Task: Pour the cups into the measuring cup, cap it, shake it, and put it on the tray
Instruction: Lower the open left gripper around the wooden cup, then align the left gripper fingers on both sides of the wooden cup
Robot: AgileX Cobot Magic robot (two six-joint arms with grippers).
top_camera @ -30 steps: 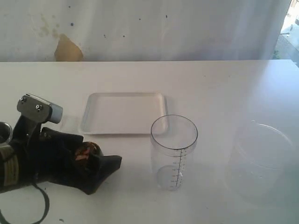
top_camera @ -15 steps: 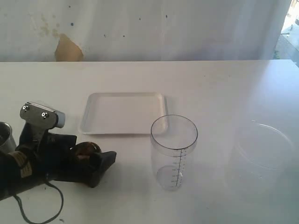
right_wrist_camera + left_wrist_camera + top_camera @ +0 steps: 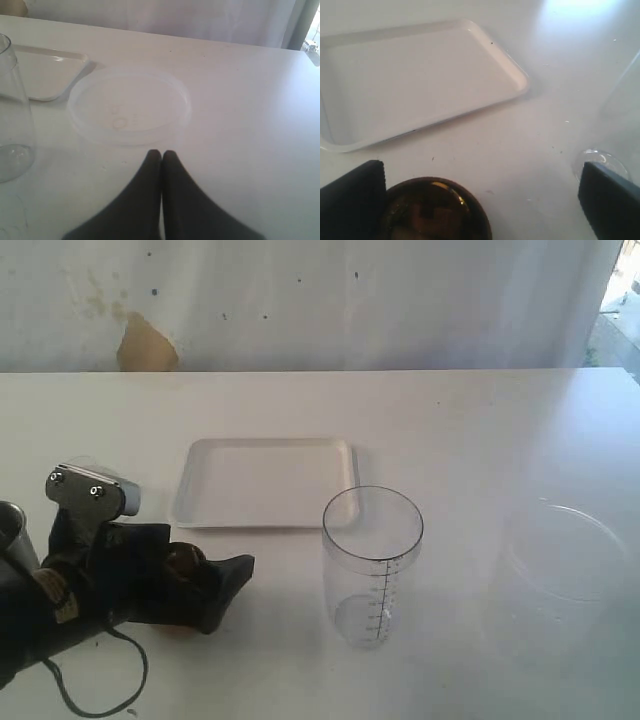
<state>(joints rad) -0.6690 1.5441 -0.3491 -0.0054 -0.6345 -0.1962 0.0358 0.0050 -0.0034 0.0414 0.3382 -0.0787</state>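
Shows the left gripper (image 3: 481, 197) spread wide and low over the table (image 3: 470, 430) at its near left, with the wooden cup (image 3: 432, 212) between the fingers, close against one and well apart from the other, so apparently not gripped. Finds the right gripper (image 3: 161, 153) with fingers pressed together, pointing at the wide clear container (image 3: 130, 107). Places the measuring cup (image 3: 372, 565) upright and open-topped near the tray (image 3: 265, 482), by its near right corner, and the steel tumbler (image 3: 12, 530) half hidden beside the left arm (image 3: 60, 590) at the left edge.
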